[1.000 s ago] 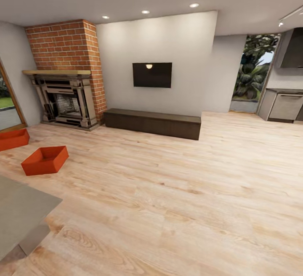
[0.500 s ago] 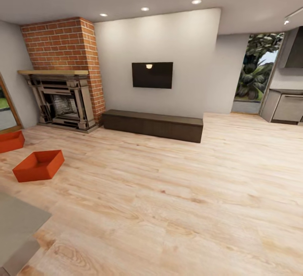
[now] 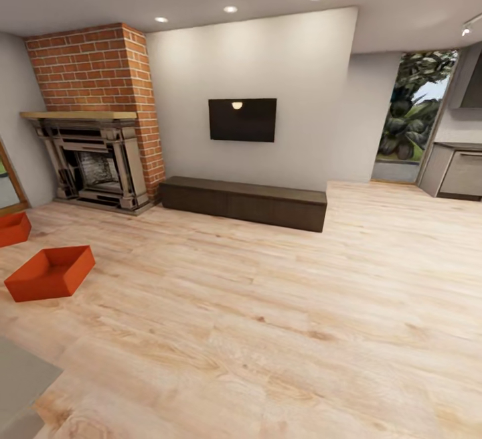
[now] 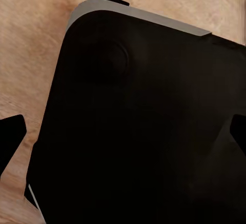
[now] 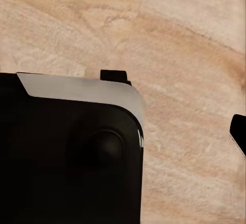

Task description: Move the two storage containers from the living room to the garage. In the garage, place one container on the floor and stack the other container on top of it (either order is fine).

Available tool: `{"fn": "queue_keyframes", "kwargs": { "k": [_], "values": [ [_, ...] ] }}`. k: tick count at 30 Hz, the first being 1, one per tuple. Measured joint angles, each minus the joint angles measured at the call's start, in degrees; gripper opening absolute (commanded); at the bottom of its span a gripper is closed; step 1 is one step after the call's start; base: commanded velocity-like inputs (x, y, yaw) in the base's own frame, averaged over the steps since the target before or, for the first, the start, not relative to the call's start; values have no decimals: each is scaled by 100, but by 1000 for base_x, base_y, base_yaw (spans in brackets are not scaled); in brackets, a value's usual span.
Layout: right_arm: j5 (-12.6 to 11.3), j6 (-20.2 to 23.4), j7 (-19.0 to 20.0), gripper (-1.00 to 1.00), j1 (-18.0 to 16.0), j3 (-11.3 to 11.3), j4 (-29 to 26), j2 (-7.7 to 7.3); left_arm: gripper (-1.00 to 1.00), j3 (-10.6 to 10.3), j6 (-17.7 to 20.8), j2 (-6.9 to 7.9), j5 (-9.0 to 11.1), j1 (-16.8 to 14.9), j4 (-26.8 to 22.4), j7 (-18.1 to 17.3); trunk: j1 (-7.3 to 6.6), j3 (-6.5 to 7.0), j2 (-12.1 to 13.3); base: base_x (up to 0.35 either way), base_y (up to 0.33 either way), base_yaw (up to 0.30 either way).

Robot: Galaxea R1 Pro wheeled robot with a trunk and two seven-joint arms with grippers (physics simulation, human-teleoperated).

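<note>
Two orange bins on living-rm floor.
We see one bin nr another, left of fireplace; left claw spread wide, right claw can't tell.

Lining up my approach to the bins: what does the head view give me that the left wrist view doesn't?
Head view alone: two orange-red bins, one whole and one cut off by the picture's left edge, both empty on the floor, plus the brick fireplace, the TV and the low dark cabinet. Left wrist view alone: the robot's black base, with the gripper's fingertips at either edge, spread open. Shared: light wood plank flooring.
</note>
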Motion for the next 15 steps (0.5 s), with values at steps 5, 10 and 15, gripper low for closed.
{"fn": "queue_keyframes", "kwargs": {
  "k": [5, 10, 15],
  "values": [
    [5, -6, -2, 100, 0, 0, 0, 1, 100, -2, 0, -1, 0, 0, -1, 0, 0, 0, 0, 323, 0, 0],
    [11, -15, -4, 100, 0, 3, 0, -2, 100, 2, -1, -1, 0, 0, -2, 0, 0, 0, 0, 323, 0, 0],
    [20, -54, -10, 100, 0, 6, 0, 4, 100, 14, -6, -1, 1, 0, -4, 0, 0, 0, 0, 323, 0, 0]
  ]
}}
